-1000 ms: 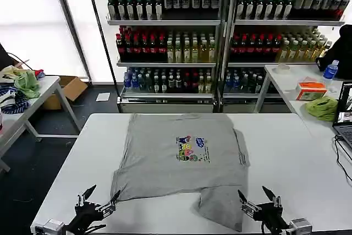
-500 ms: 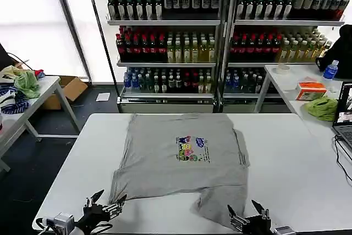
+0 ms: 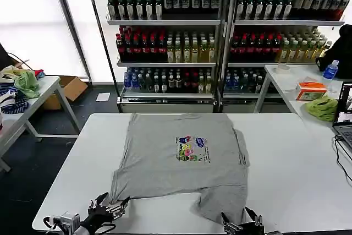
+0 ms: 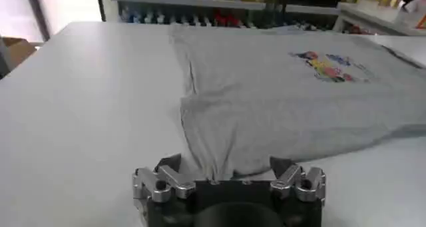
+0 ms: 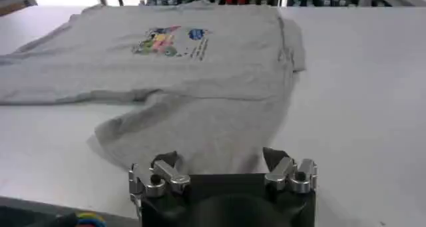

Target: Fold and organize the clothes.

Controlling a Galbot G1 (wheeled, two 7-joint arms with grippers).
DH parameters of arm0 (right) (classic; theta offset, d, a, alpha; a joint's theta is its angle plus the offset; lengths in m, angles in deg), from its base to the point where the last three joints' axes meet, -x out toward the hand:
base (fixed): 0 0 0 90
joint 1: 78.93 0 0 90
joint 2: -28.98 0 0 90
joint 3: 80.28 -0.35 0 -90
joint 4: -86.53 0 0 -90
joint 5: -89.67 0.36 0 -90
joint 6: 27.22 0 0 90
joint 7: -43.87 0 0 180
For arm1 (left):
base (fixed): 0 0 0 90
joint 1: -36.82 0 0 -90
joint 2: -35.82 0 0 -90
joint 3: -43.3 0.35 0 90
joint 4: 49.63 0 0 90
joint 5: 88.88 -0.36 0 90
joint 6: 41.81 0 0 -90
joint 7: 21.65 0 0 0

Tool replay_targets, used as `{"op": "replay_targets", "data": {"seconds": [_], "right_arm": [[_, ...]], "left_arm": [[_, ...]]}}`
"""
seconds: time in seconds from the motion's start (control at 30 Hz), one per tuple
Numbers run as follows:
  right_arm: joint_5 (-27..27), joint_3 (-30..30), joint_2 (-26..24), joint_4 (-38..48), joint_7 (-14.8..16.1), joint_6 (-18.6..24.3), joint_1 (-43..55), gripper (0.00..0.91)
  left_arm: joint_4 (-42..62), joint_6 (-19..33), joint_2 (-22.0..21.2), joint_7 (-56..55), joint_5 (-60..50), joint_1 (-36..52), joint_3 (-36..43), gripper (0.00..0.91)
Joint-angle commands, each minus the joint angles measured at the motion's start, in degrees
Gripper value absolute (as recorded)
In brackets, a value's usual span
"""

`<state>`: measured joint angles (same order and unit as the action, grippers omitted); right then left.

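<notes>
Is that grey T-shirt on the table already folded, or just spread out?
Mostly spread out. The grey T-shirt lies flat, cartoon print facing up, on the white table; only its near hem is rumpled.

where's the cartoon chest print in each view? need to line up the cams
Head view: cartoon print mid-table, centre of the grey T-shirt.
Left wrist view: print far across the shirt.
Right wrist view: print on the shirt's far half.
Shared landmark: the white table.
</notes>
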<state>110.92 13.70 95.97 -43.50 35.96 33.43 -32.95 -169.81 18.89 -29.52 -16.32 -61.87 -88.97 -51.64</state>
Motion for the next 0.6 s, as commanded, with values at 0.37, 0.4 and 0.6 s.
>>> {"op": "replay_targets", "data": {"seconds": [0.37,0.4,0.6], "right_arm": [[2.88,0.58,0.03,0.54,-0.68,0.01,0.11,0.0],[3.03,0.58,0.03,0.61,-0.76,0.0,0.13,0.0],[3.43,0.63,-0.02,1.01,-0.45,0.37,0.12,0.0]], "left_arm": [[0.82,1.1,-0.85,0.09,0.12,-0.18,1.67,0.01],[0.89,1.14,-0.92,-0.01,0.11,-0.18,1.74,0.01],[1.38,2.07,-1.24,-0.47,0.18,-0.04,1.9,0.01]]}}
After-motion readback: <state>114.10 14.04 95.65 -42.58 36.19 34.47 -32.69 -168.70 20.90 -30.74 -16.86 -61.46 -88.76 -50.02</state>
